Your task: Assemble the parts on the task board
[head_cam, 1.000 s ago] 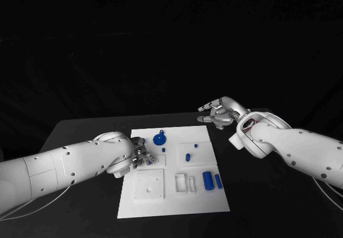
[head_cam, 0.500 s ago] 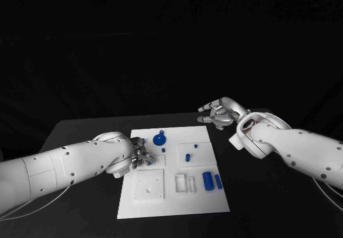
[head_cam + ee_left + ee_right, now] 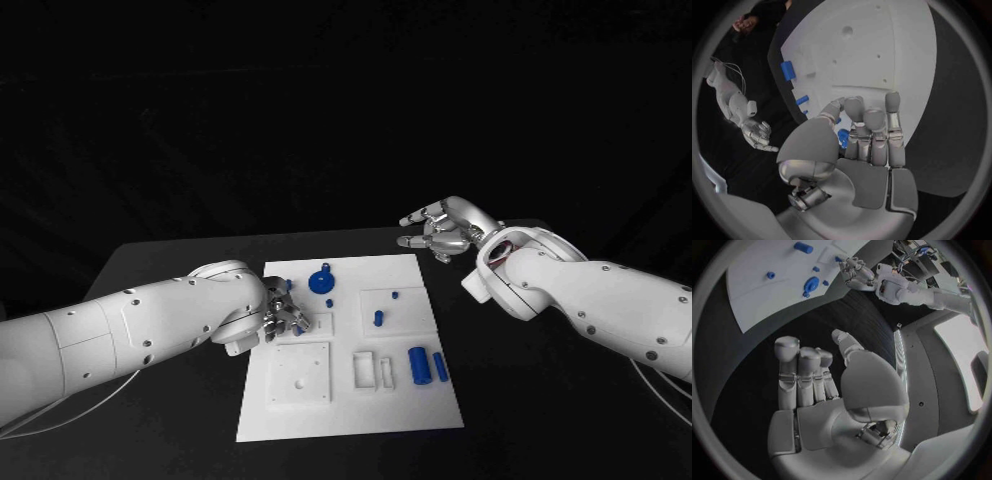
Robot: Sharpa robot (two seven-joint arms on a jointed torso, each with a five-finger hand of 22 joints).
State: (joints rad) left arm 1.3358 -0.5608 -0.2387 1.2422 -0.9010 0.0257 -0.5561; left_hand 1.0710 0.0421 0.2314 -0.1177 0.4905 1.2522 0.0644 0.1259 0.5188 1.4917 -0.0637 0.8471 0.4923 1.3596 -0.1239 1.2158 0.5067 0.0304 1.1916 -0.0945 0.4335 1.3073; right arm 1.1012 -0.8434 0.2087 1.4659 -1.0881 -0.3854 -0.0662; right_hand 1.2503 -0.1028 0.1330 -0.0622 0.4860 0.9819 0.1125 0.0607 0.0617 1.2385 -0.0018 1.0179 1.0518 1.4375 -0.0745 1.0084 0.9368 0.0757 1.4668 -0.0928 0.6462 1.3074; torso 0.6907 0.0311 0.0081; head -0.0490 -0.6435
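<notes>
Left hand [image 3: 281, 315] pinches a small blue part [image 3: 842, 137] at the white board's [image 3: 418, 410] left edge, and I judge a loose pinch could drop it; right hand [image 3: 440, 228] hangs spread beyond the far corner.

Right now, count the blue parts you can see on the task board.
8 visible: a round part at the far end, a small one just below, another small one, a short peg, two cylinders side by side, a small one just left of the round part, and one in the left fingers. The left hand may hide more.

Matt white plastic task board [image 3: 355, 396], glossy blue plastic parts [image 3: 421, 364], matt black table [image 3: 173, 270].
</notes>
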